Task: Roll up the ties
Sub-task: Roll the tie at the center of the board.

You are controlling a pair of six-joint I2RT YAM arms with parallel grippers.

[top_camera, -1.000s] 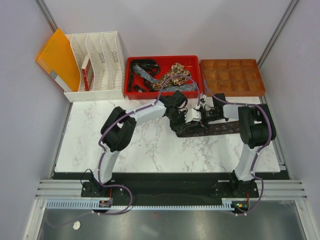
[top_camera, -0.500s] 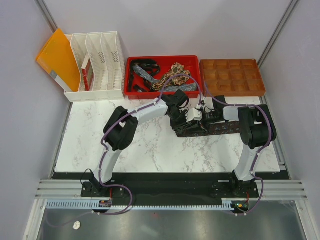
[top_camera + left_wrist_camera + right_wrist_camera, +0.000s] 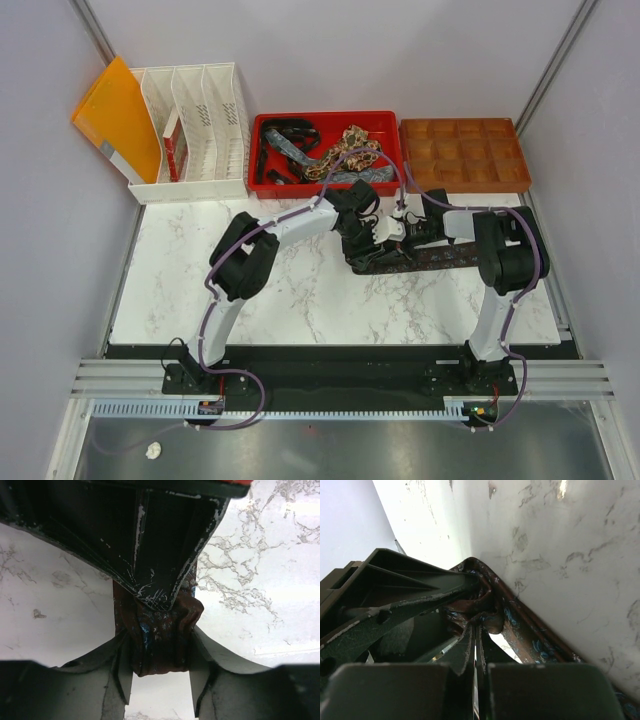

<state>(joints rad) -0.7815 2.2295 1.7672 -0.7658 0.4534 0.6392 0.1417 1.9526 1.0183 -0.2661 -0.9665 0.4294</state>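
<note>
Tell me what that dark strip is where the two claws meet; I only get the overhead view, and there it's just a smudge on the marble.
Observer: The left wrist view shows a tie, dark brown with blue flecks, its end bunched up between the jaws of the left gripper.
Operator: And the other claw, is it open?
Observer: No. In the right wrist view the right gripper has its jaws closed together, tips right at that bunched fabric. Whether it pinches any, I can't tell.
</note>
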